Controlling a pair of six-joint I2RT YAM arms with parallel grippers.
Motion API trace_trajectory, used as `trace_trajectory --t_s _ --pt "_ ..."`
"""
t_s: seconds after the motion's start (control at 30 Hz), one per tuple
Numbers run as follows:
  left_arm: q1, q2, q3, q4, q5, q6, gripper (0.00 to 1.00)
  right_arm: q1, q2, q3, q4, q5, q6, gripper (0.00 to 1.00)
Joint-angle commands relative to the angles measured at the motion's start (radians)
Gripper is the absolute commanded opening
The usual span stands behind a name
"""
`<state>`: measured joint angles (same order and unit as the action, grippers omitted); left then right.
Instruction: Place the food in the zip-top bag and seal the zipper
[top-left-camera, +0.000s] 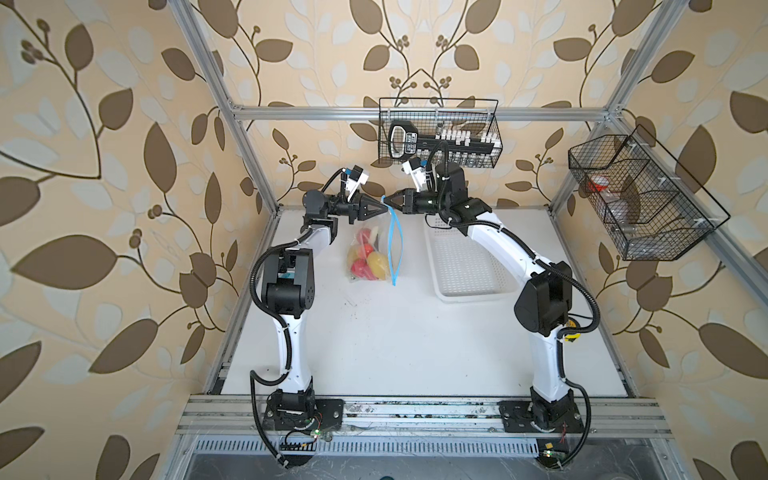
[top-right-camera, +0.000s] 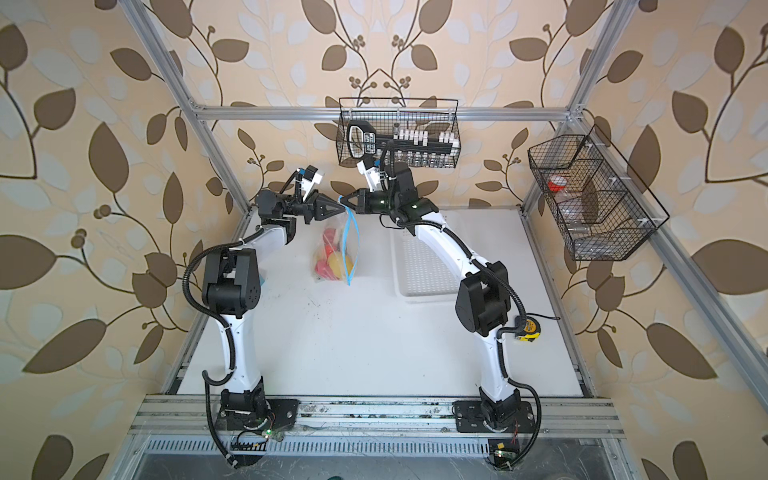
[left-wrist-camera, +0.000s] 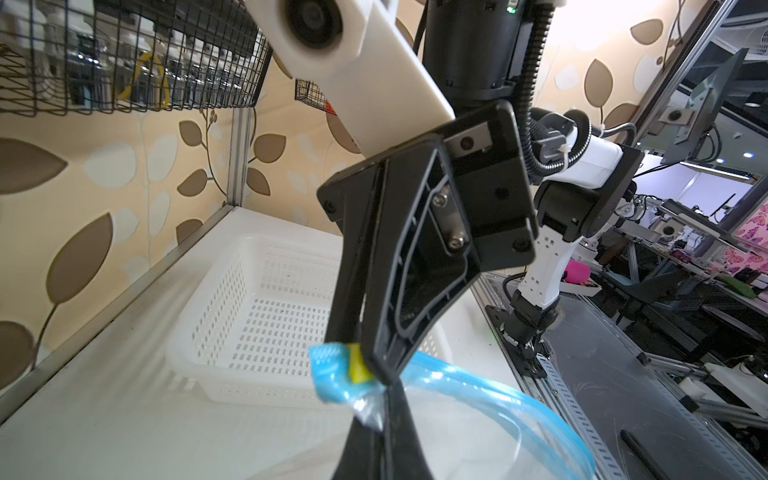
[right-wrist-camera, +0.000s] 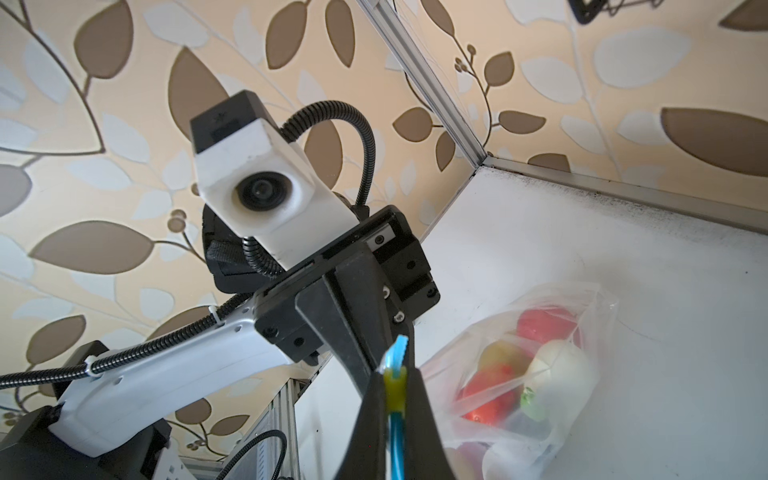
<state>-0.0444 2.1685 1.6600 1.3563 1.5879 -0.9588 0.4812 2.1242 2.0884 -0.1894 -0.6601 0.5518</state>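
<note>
The food (top-left-camera: 365, 262) sat in the zip-top bag (top-left-camera: 376, 239); left end effector (top-left-camera: 380, 207) pinched its corner, right end effector (top-left-camera: 387, 202) the zipper (top-left-camera: 392, 257), apparently gaping unsealed.

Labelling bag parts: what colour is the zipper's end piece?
Yellow end piece on the blue zipper; clearest in right wrist view.
</note>
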Motion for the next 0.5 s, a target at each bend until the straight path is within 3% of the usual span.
trace_trajectory --t_s 0.0,0.23,0.47 --pt "0.012 -0.043 0.058 0.068 0.03 -0.021 0.05 -0.004 -0.015 -0.001 -0.036 -0.012 -0.023 0.0" --pt "0.013 -0.047 0.052 0.067 0.045 -0.022 0.14 -0.007 -0.012 -0.001 -0.036 -0.016 -0.023 0.0" --pt "0.015 -0.047 0.058 0.067 0.036 -0.024 0.13 -0.006 -0.012 -0.001 -0.042 -0.02 -0.029 0.0"
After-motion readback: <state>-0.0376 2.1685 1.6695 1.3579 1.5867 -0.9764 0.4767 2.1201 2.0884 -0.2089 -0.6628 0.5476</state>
